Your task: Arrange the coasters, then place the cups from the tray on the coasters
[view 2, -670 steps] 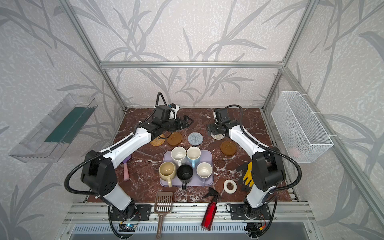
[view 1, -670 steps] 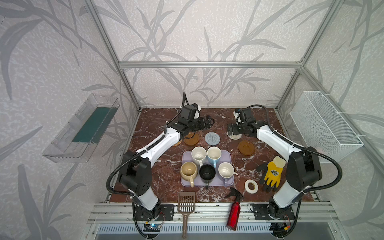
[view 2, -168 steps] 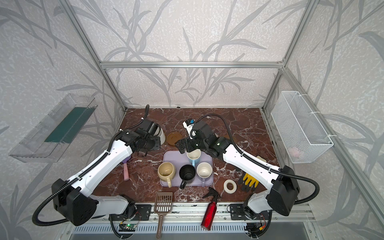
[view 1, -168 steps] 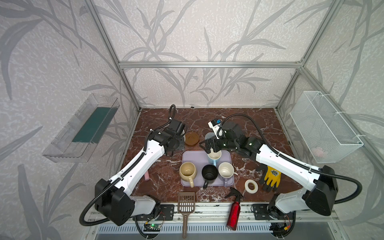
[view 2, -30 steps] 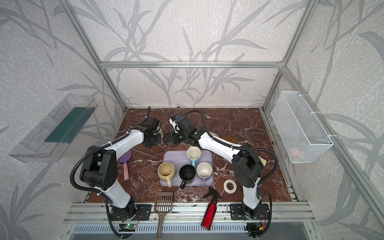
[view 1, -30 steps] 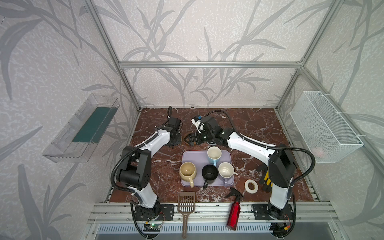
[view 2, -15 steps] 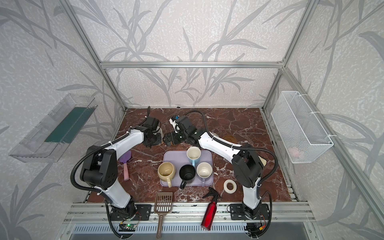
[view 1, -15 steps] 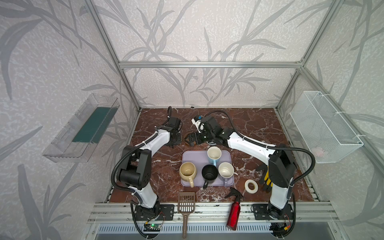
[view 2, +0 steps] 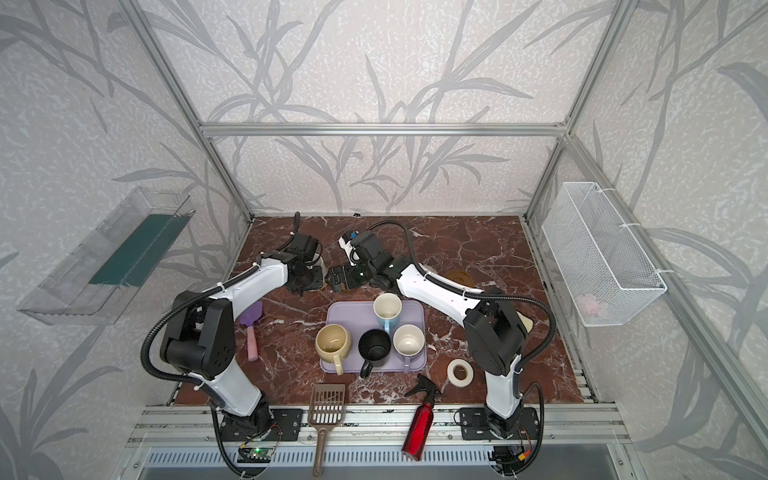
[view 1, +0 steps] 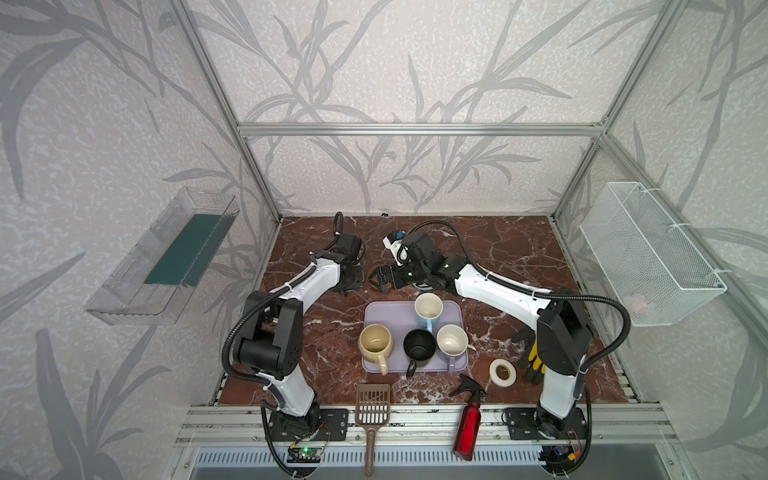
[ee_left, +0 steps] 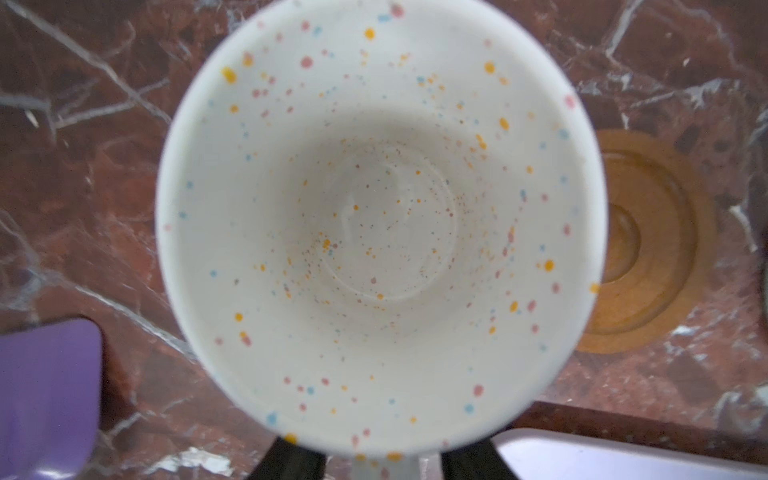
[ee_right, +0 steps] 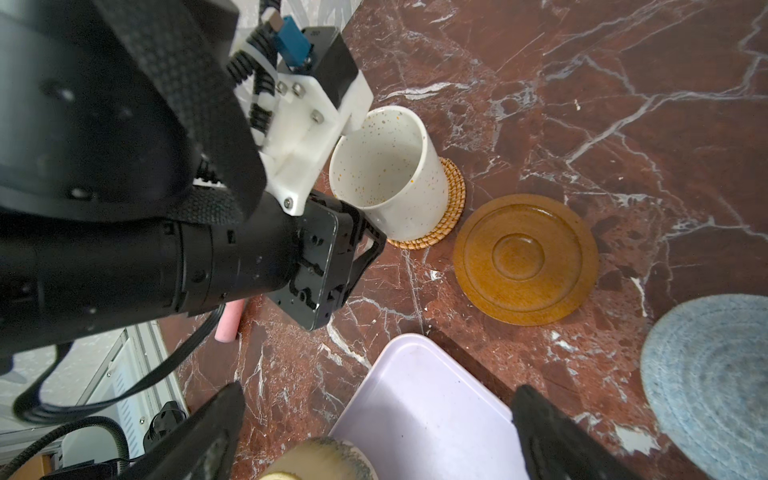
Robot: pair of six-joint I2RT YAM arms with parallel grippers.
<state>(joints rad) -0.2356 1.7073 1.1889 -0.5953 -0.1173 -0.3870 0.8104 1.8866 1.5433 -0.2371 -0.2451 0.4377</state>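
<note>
Left hand [ee_left: 378,459] is resting slack about the speckled mug's [ee_right: 390,174] handle, fingers [ee_left: 291,461] clear either side; mug is sitting upright on the woven coaster [ee_right: 451,199], near the tray [ee_right: 436,440]. Right hand [ee_right: 378,390] is hovering spread, empty, over the tray's far edge. Next, I reckon: left backing off without nudging, right fetching the blue mug [view 1: 428,309].

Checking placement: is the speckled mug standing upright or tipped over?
Upright: the speckled mug stands mouth up, base on the orange woven coaster.
</note>
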